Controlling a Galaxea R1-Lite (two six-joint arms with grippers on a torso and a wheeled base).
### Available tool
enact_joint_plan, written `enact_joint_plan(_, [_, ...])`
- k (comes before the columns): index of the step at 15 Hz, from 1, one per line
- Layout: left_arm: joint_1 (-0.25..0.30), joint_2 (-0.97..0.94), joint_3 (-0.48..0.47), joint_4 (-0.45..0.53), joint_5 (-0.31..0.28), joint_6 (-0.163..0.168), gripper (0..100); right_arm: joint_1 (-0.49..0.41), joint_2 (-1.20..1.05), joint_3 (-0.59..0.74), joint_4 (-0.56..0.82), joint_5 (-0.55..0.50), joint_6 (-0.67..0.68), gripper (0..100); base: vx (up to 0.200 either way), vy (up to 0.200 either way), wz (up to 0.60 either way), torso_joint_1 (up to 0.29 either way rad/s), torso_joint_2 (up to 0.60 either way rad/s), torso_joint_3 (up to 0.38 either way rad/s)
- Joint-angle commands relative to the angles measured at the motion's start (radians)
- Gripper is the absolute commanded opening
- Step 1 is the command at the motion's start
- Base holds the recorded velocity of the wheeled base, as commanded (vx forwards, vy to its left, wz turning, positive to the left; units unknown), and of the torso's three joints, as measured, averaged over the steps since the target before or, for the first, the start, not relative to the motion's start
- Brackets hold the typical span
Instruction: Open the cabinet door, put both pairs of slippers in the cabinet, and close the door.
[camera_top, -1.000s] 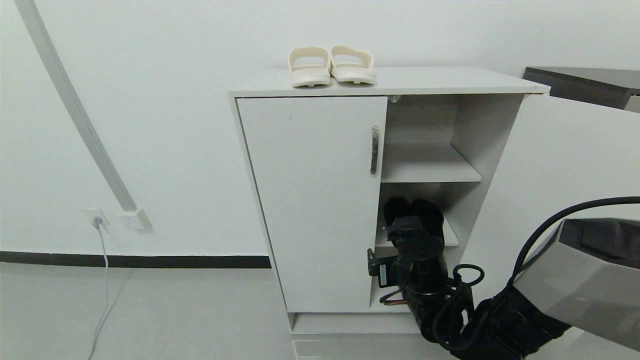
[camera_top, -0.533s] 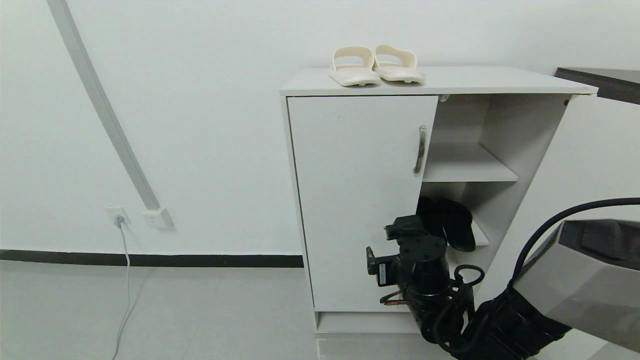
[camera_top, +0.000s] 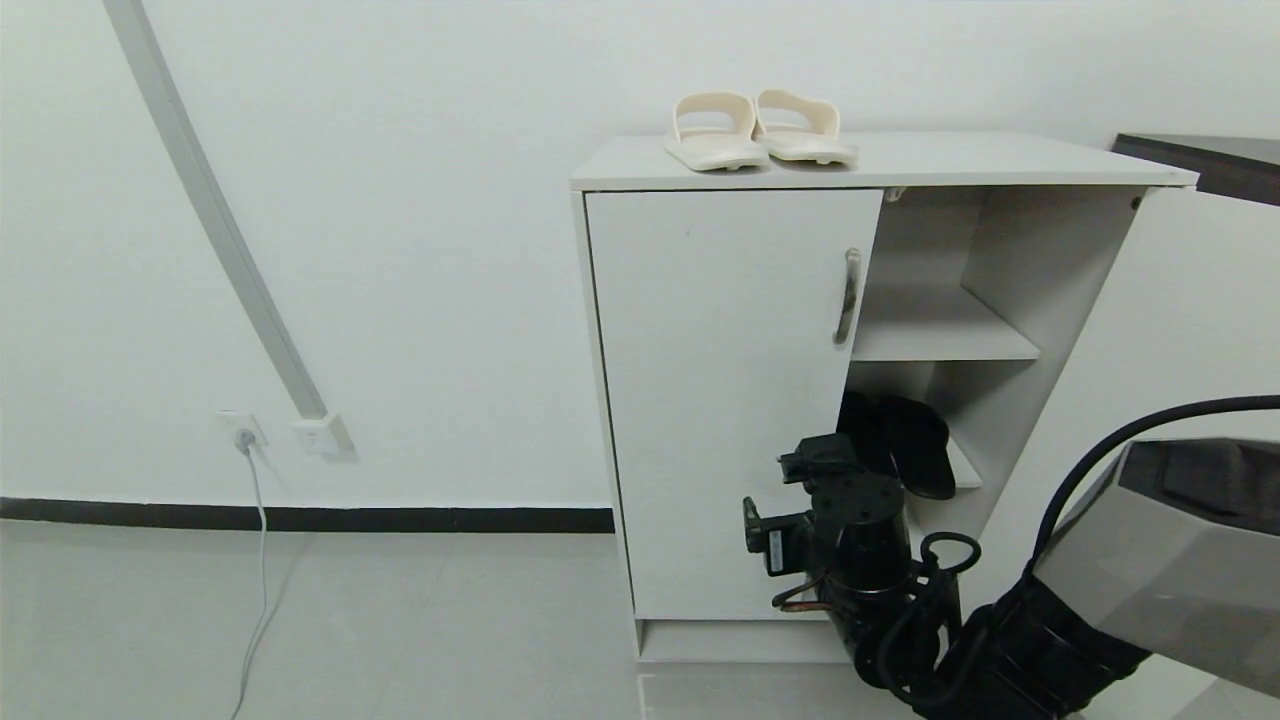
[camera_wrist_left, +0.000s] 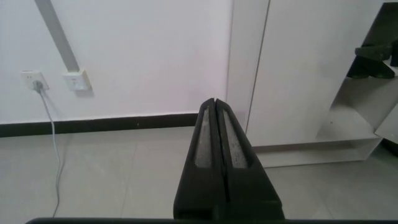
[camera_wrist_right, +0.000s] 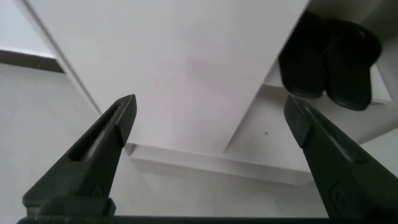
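Lower cabinet shelf (camera_top: 966, 470), black slippers (camera_top: 900, 445) just beyond right pincer (camera_wrist_right: 209, 106)

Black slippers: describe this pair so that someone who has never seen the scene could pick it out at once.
Find the white cabinet against the wall; its right door stands open. On the lower shelf inside sits the pair of black slippers, side by side. The other pair, cream slippers, lies on the cabinet's top.

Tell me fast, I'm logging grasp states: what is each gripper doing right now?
Left gripper: closed, holding nothing.
Right gripper: open, empty, near the black slippers.
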Motion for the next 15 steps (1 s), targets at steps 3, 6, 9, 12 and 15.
enact_joint_plan(3, [0.000,0.002,0.000,0.000,0.000,0.000,0,0.001,-0.001,0.004,-0.001,0.001,-0.005,100,0.000,0.000,0.00,0.000,0.00,0.000])
enact_joint_plan(6, [0.000,0.002,0.000,0.000,0.000,0.000,0,0.001,0.000,0.006,-0.001,0.003,-0.005,100,0.000,0.000,0.00,0.000,0.00,0.000])
enact_joint_plan(9, [0.000,0.000,0.000,0.000,0.000,0.000,0,0.001,0.000,0.006,-0.001,0.001,-0.006,100,0.000,0.000,0.00,0.000,0.00,0.000])
enact_joint_plan(12, [0.000,0.002,0.000,0.000,0.000,0.000,0,0.001,0.002,0.006,-0.001,0.003,-0.005,100,0.000,0.000,0.00,0.000,0.00,0.000])
enact_joint_plan(15, [0.000,0.002,0.000,0.000,0.000,0.000,0,0.001,0.003,0.007,-0.001,0.003,-0.005,100,0.000,0.000,0.00,0.009,-0.07,-0.064])
